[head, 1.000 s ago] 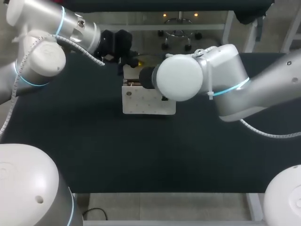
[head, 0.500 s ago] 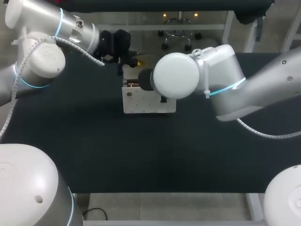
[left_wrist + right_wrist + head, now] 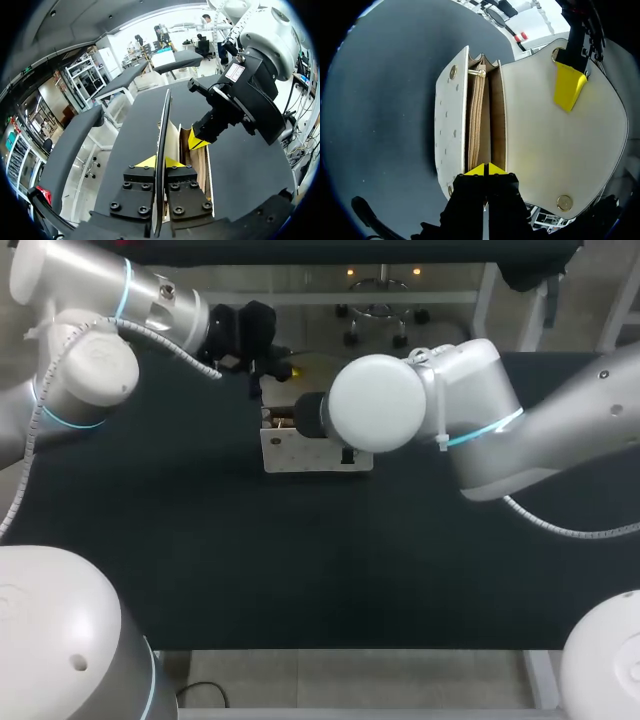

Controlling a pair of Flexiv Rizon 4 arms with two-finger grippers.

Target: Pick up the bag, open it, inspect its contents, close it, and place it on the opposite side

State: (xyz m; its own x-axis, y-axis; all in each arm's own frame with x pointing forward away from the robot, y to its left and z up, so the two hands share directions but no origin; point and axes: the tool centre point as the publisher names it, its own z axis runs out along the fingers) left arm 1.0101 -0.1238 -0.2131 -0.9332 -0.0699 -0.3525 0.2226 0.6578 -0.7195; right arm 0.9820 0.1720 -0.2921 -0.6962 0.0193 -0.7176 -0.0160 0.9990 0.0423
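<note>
Cream studded flap bag point(image 3: 300, 452) stands just above the middle of the head frame, on the black cloth-covered table point(image 3: 300, 570). Your left arm point(image 3: 90, 360) comes in from the upper left and your right arm point(image 3: 480, 410) from the right. Their wrists meet over the bag, and the right arm's white joint hides much of it.

From the right wrist you see the bag open. Its broad cream flap point(image 3: 555, 135) is thrown back, and a tan zipped divider point(image 3: 477, 120) runs along the mouth toward that gripper. Your left gripper point(image 3: 160, 162) pinches the flap's thin edge between its yellow tips. Your right gripper point(image 3: 484, 169) has its tips pressed together at the near end of the mouth; you can't tell whether anything thin is caught between them. A small brass snap point(image 3: 564, 202) sits near the flap's rim, and a front-panel snap point(image 3: 453, 71) sits on the bag's face.

You look to be in the inspection step, with closing next. The main risk is the flap slipping out of so narrow a pinch if the arms pull apart, which would drop it onto the right fingers. Swinging the flap down before the right gripper is out of the mouth would trap it. With the wrists this near each other, a careless arc could knock them together or tip the bag.
</note>
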